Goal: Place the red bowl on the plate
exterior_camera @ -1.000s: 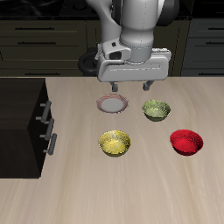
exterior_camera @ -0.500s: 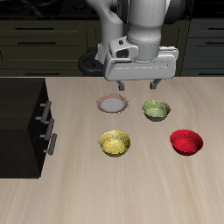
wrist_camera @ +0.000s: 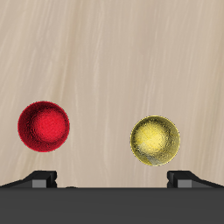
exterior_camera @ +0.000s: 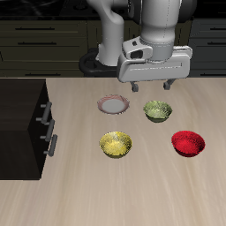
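Note:
The red bowl [exterior_camera: 188, 143] sits on the wooden table nearer the front edge, glossy with a textured inside; the wrist view also shows the red bowl [wrist_camera: 43, 125]. The plate [exterior_camera: 112, 105], pink-rimmed with a pale centre, lies farther back with nothing on it. My gripper [exterior_camera: 151, 88] hangs high above the table, over the back of the green bowl [exterior_camera: 158, 110], between plate and red bowl. Its fingers are spread wide and hold nothing. In the wrist view the gripper [wrist_camera: 112, 179] shows its two fingers and dark body at the frame's bottom edge.
A yellow bowl [exterior_camera: 116, 144] stands in front of the plate, and the wrist view also shows the yellow bowl [wrist_camera: 156, 139]. A black drawer cabinet [exterior_camera: 22, 124] fills one side of the table. A dark round object [exterior_camera: 92, 64] sits at the back behind the arm.
The gripper has moved sideways, from above the plate's edge to above the green bowl, nearer the red bowl's side. It stayed open. The bowls and plate have not moved.

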You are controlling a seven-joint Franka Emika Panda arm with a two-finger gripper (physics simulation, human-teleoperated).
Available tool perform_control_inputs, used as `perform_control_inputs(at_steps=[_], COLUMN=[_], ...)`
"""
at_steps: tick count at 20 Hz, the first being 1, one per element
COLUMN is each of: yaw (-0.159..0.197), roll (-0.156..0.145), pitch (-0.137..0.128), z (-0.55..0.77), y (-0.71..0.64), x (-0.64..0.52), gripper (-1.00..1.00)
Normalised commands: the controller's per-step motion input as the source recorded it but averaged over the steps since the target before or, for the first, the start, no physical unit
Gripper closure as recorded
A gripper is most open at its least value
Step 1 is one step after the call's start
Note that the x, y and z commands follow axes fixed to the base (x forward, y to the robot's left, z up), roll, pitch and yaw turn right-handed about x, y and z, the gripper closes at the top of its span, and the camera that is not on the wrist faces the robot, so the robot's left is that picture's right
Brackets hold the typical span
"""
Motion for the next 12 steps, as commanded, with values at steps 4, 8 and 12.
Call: perform_control_inputs(at_steps=[4,8,12], yaw=[-0.008,0.007,-0.007], roll=[0.030,0.037,0.015], pitch=[-0.004,0.004,-0.012], z=[0.01,-0.03,0.03], y=[0.26,0.26,0.12], x=[0.01,0.01,0.00], gripper=[-1.00,-1.00,-1.00])
